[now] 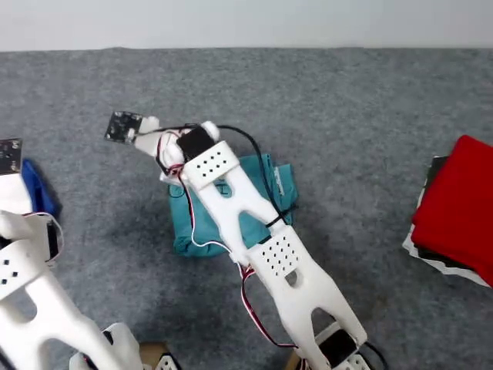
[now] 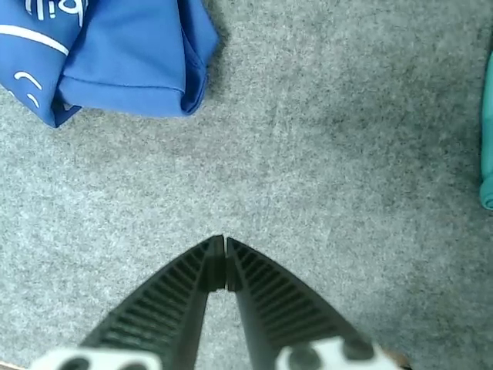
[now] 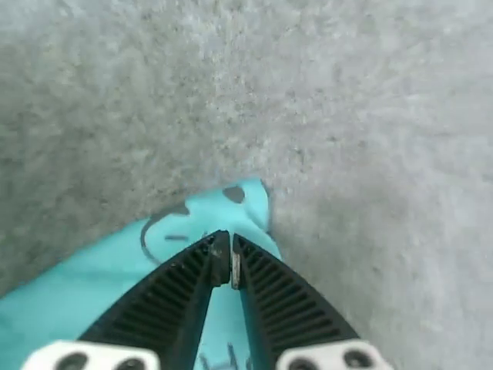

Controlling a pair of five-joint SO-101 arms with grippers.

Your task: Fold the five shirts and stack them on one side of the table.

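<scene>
A folded teal shirt (image 1: 266, 193) lies mid-table, largely under my right arm (image 1: 231, 193). My right gripper (image 3: 225, 258) is shut, its tips low over a corner of the teal shirt (image 3: 231, 208); I cannot tell whether any cloth is pinched. A blue shirt (image 1: 37, 189) lies bunched at the left edge beside my left arm (image 1: 23, 262). My left gripper (image 2: 224, 262) is shut and holds nothing, over bare carpet a little short of the blue shirt (image 2: 123, 54). A sliver of the teal shirt (image 2: 487, 146) shows off to its side.
A red shirt (image 1: 458, 204) tops a stack of folded dark and white shirts at the right edge. Grey carpet (image 1: 347, 116) covers the table, with open room along the back and between the teal shirt and the stack.
</scene>
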